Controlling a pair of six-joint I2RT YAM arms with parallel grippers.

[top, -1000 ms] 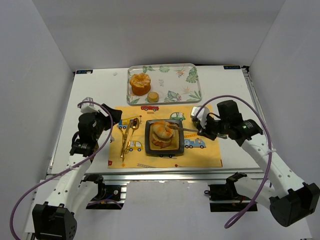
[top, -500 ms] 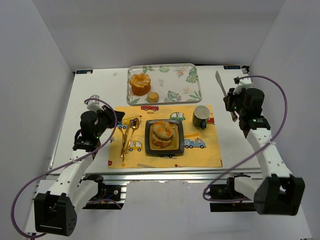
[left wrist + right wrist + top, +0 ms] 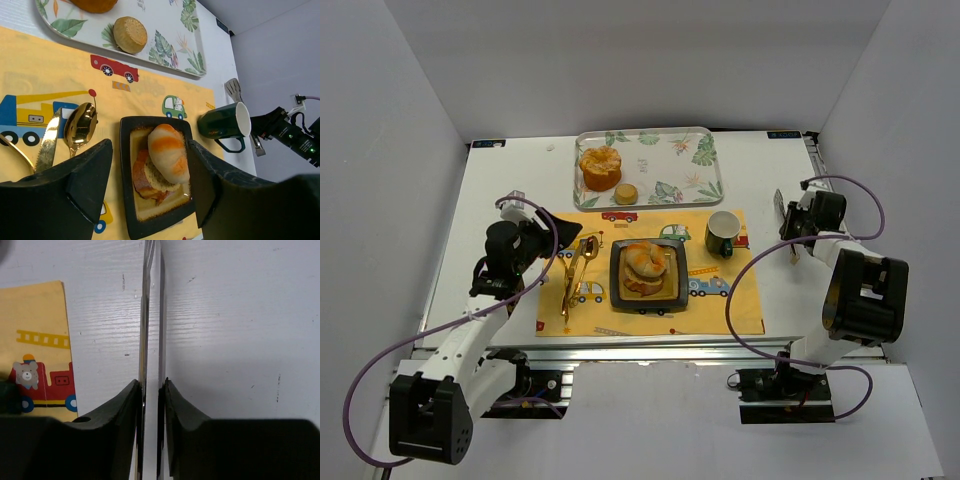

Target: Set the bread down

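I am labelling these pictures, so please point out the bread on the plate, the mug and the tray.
bread [image 3: 646,262]: top external view, its upper crust.
mug [image 3: 220,124]: left wrist view, its green side.
tray [image 3: 668,165]: top external view, bare patch right of the buns.

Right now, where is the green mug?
In the top view the green mug stands on the yellow placemat, just right of the black plate.

White tabletop [image 3: 510,180]: the yellow vehicle-print placemat [image 3: 720,305] lies near its front edge. At the mat's middle, the black square plate [image 3: 617,275] carries the stacked bread rolls [image 3: 645,262]. Gold metal cutlery [image 3: 575,275] lies left of the plate, and the dark green ceramic mug [image 3: 722,234] stands to its right and behind. Behind the mat, the leaf-print rectangular tray [image 3: 670,165] holds a large orange bun [image 3: 600,166] with a small round bun [image 3: 626,193] before it. Right of the mat, metal tongs [image 3: 146,300] sit clamped in the right end effector [image 3: 151,390].
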